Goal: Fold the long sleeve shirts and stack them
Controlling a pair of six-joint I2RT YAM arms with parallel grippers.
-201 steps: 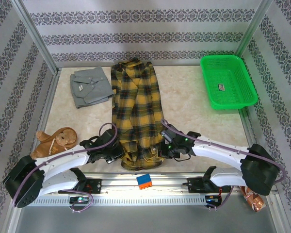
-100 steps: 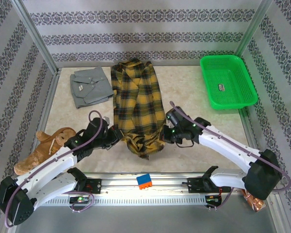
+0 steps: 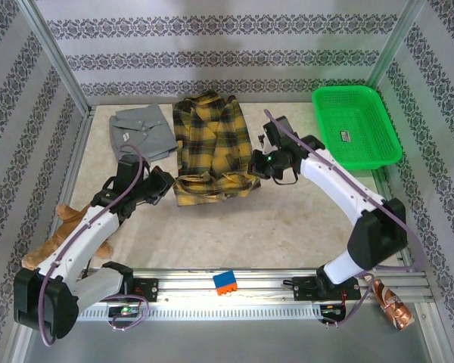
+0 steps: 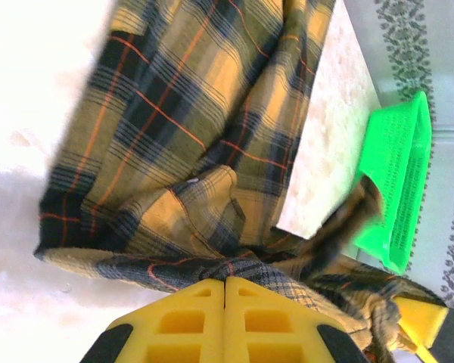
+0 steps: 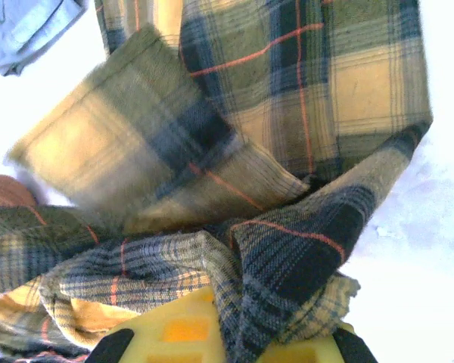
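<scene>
Centrally, plaid flannel shirt (image 3: 212,140): lies toward the far edge of the tabletop (image 3: 287,219), yellow-and-black with thin red lines, its near hem doubled up over its body.
Left tool (image 3: 169,186): pressed together, pinching the left corner of the doubled hem; in the left wrist view the yellow fingers (image 4: 189,321) meet with plaid bunched at their tips.
Right tool (image 3: 256,165): closed on the hem's right corner; cloth drapes over its yellow pad (image 5: 178,329).
Grey collared shirt (image 3: 142,134): far left corner, just beside the flannel's left edge.
Green basket (image 3: 346,91): far right corner, a strip of bare tabletop between it and the flannel.
Open room: bare tabletop from the doubled hem to the near rail.
Brown plush toy (image 3: 57,236): left edge, beside the left arm.
Writing: a small label (image 3: 346,136) inside the basket, too small to read.
</scene>
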